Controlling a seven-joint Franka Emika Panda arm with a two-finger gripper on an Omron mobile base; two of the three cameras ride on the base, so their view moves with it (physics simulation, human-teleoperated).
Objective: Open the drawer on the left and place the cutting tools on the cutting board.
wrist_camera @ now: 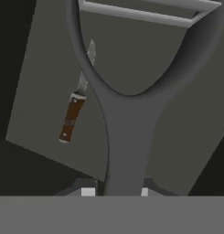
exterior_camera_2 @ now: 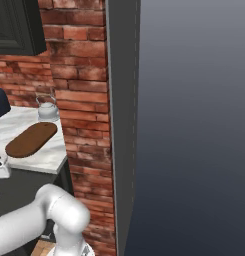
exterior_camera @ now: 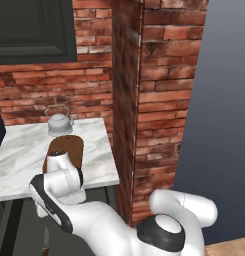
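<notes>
My pincer [wrist_camera: 116,192] is closed on the peeler [wrist_camera: 125,137], its grey stem rising between my fingertips and forking wide above. Below it the knife [wrist_camera: 77,107] lies flat on the dark grey floor of the open drawer [wrist_camera: 186,119], brown handle nearer me. The cutting board [exterior_camera: 69,150] sits on the marble counter [exterior_camera: 24,155], near the kettle [exterior_camera: 59,123].

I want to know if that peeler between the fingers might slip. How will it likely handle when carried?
The peeler looks stiff, thin metal, so probably light and unlikely to bend. Its smooth, narrow stem sits between the gripper fingers, so it could pivot or slide if jolted. The forked head spreads wide above the grip, perhaps making it swing.
</notes>
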